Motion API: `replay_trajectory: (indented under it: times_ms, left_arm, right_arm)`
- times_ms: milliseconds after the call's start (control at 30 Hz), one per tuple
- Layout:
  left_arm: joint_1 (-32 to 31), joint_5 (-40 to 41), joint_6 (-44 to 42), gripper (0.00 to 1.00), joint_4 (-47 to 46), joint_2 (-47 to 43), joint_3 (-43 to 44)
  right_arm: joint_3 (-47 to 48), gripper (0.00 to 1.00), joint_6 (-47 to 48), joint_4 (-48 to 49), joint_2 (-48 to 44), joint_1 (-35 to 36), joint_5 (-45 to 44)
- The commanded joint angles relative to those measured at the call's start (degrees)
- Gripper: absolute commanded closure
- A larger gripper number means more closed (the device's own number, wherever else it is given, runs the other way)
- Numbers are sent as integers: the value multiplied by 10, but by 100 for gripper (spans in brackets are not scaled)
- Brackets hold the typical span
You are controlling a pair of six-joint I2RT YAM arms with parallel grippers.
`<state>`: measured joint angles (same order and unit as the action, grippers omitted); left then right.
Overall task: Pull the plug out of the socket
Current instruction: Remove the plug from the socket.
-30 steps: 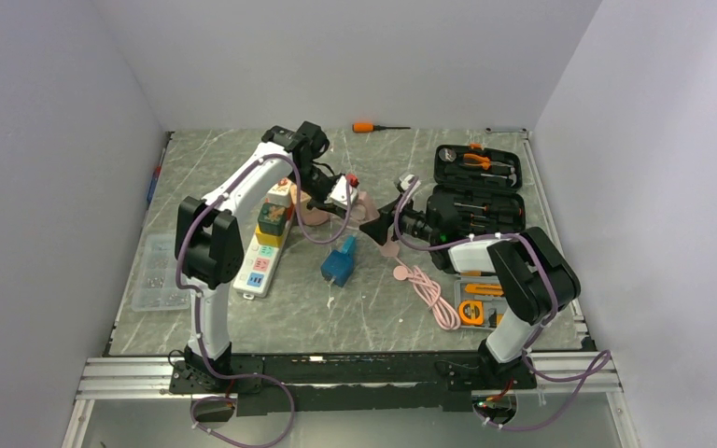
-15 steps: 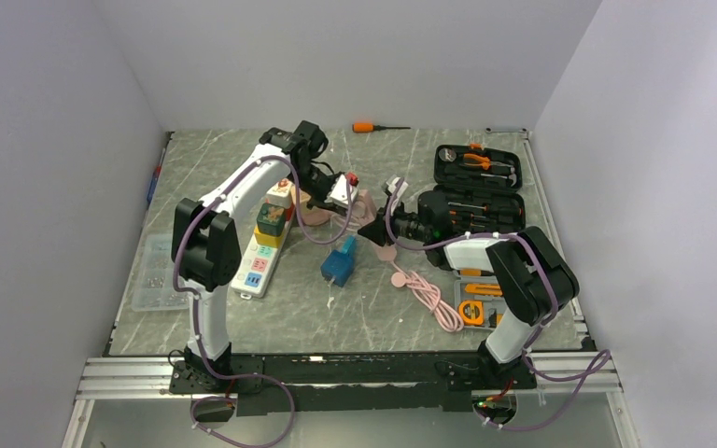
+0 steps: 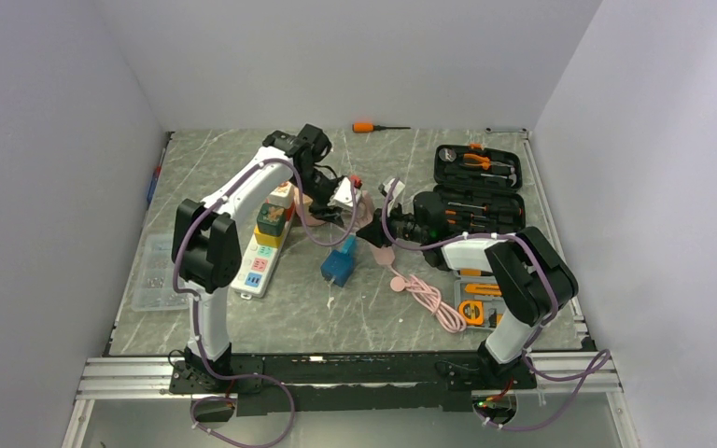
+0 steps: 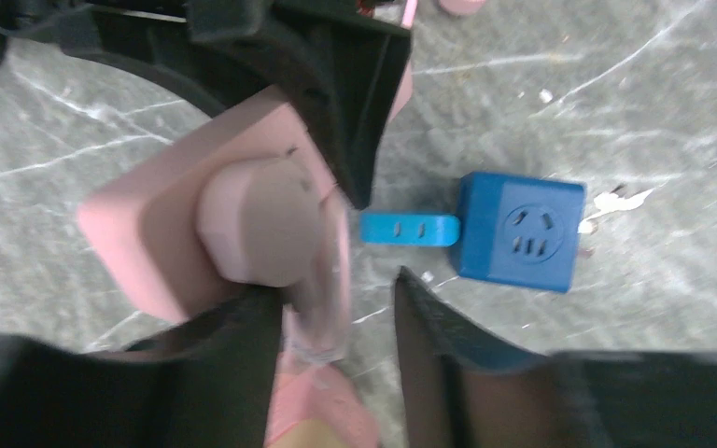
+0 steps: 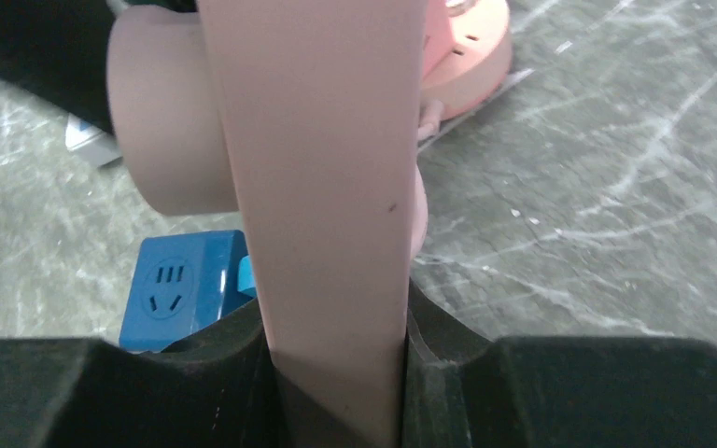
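Compared with a second ago, the right gripper (image 3: 373,230) is being held further left, close to the left gripper (image 3: 340,200), and the pink cable (image 3: 425,294) is being trailed down and to the right across the table (image 3: 336,317). The right gripper's jaws, spread a second ago, are now being pressed together on the pink socket (image 5: 327,187), whose flat slab is being clamped edge-on and held above the table. The pink plug (image 5: 163,121) is being carried on the socket's left face, apparently still seated in it.

In the left wrist view, the same plug (image 4: 261,219) is being shown against the socket (image 4: 140,233). The left gripper (image 4: 331,289) is being held with its fingers apart. One finger (image 4: 243,355) is being rested just under the plug, and a stretch of cable is being passed through the gap between the two.

The blue cube adapter (image 3: 340,262) is being left on the table just below both grippers. The power strip (image 3: 263,245) is being left to its left, and the open tool case (image 3: 476,182) behind the right arm.
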<state>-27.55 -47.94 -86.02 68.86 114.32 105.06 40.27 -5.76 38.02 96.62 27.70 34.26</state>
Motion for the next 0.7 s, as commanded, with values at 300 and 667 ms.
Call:
replay_trajectory:
  times_ms: [300,667]
  left_arm:
    - [-27,-111,78,41,-1,-7,-7]
    - [-22,-135,92,41,15,39,44]
  right_arm:
    - [17,100,19,60,-68,17,-95]
    - [22,100,18,73,-92,22,-70]
